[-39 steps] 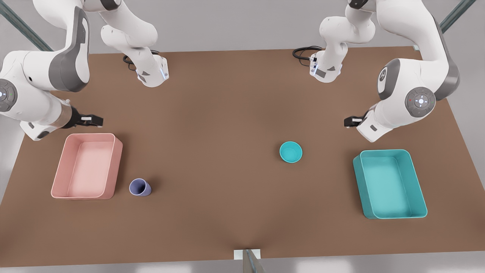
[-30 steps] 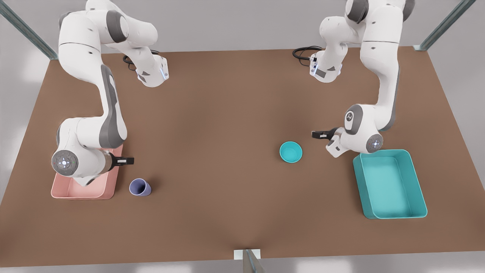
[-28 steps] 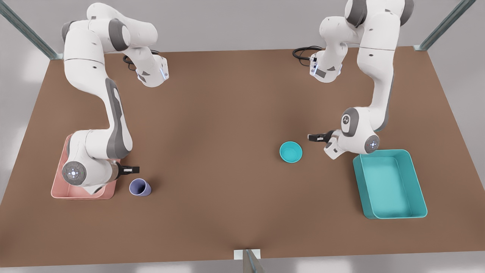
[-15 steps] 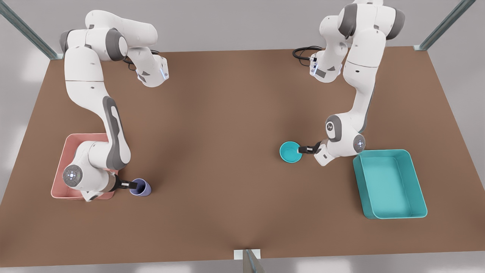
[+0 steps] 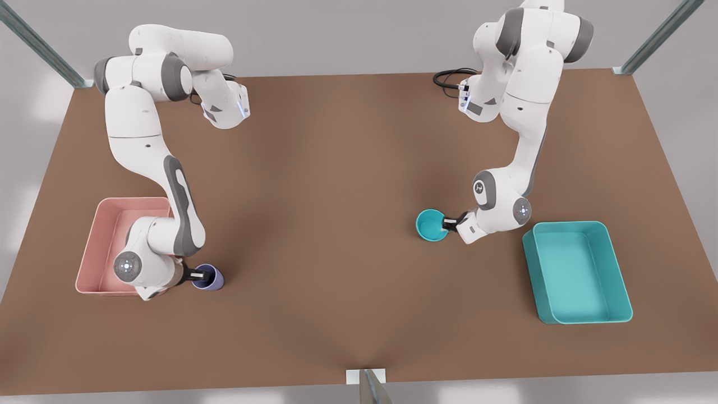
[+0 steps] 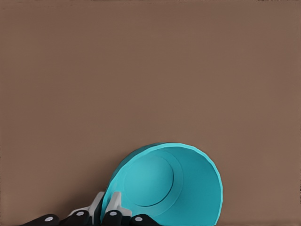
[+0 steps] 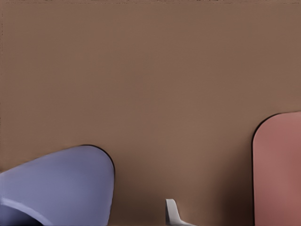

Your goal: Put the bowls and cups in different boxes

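Both arms dropped: left end effector pinches bowl rim.

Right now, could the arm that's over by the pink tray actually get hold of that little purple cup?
Probably yes. The right gripper is already at the rim of the purple cup, beside the pink tray, and nothing stands between them. Whether its grip has closed is unclear.
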You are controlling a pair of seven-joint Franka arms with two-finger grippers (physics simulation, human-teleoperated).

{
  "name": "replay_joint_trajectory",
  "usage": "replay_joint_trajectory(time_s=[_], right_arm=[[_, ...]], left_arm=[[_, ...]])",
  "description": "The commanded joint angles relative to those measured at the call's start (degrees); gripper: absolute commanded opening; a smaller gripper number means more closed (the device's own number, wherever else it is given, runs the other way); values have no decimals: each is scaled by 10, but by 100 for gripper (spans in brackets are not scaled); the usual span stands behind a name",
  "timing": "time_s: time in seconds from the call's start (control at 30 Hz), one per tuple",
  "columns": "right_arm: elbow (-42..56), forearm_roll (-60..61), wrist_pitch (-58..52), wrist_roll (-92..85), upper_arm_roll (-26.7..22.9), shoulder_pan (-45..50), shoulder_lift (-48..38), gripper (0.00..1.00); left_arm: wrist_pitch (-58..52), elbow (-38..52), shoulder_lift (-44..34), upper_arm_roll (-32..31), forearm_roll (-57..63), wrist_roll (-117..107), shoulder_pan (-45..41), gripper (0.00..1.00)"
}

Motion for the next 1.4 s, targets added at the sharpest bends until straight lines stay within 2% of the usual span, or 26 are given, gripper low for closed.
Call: replay_joint_trajectory(time_s=[0.0, 0.07, 0.13, 0.2, 0.27, 0.33, 0.37, 0.43, 0.53, 0.6, 0.83, 0.87, 0.93, 0.97, 1.0, 1.03, 1.07, 1.13, 1.17, 1.23, 1.27, 1.37], right_arm=[[1, -1, 7, -5, 1, 2, -1, 33], [8, 0, 3, -2, 3, 5, -2, 28], [7, 0, 2, -3, 4, 11, -2, 22], [9, 0, 1, -4, 4, 11, -2, 21], [17, 3, -31, -13, 4, 5, -30, 21], [16, 7, -93, -120, 2, -28, -93, 21], [16, 7, -111, -188, 0, -56, -113, 21], [17, 6, -124, -291, -1, -102, -128, 21], [35, 7, -119, -432, -1, -180, -120, 21], [53, 8, -112, -458, -1, -208, -94, 21], [52, 24, -3, -450, 2, -200, -16, 21], [52, 24, 4, -450, 2, -197, -7, 21], [52, 25, 4, -448, 2, -195, 1, 21], [50, 24, 4, -448, 2, -194, 3, 21], [47, 24, 4, -448, 2, -193, 3, 28], [47, 24, 4, -447, 2, -193, 3, 71], [47, 23, 4, -448, 3, -194, 4, 100], [47, 23, 4, -448, 4, -193, 3, 100], [47, 23, 4, -448, 4, -189, 3, 100], [47, 23, -5, -448, 5, -188, -4, 100], [46, 22, -31, -453, 6, -188, -26, 100], [47, 19, -195, -424, 7, -167, -129, 100]], left_arm=[[-26, 6, -5, 1, 0, 46, 0, 21], [-69, 7, -35, 13, 18, -6, 0, 21], [-173, 40, -71, 68, 75, -24, 0, 21], [-290, 158, -82, 92, 223, -110, 22, 21], [-320, 227, -75, 98, 248, -115, 71, 21], [-319, 248, -71, 99, 287, -113, 124, 21], [-314, 247, -68, 132, 288, -108, 133, 21], [-288, 247, -40, 165, 288, -106, 136, 21], [-216, 270, 34, 167, 281, -93, 191, 21], [-149, 274, 77, 167, 280, -95, 199, 21], [-67, 279, 162, 156, 259, -94, 209, 21], [-67, 279, 158, 147, 258, -92, 220, 100], [-71, 279, 146, 140, 239, -92, 225, 100], [-91, 276, 116, 141, 244, -93, 225, 100], [-138, 276, 78, 141, 278, -94, 223, 100], [-184, 277, 42, 141, 294, -98, 210, 100], [-243, 277, -9, 141, 319, -126, 177, 100], [-424, 275, -142, 121, 356, -241, 67, 100], [-480, 277, -184, 91, 372, -276, 46, 100], [-533, 301, -203, 36, 383, -313, 51, 100], [-563, 335, -195, 29, 402, -313, 46, 100], [-613, 364, -198, 16, 404, -313, 46, 100]])
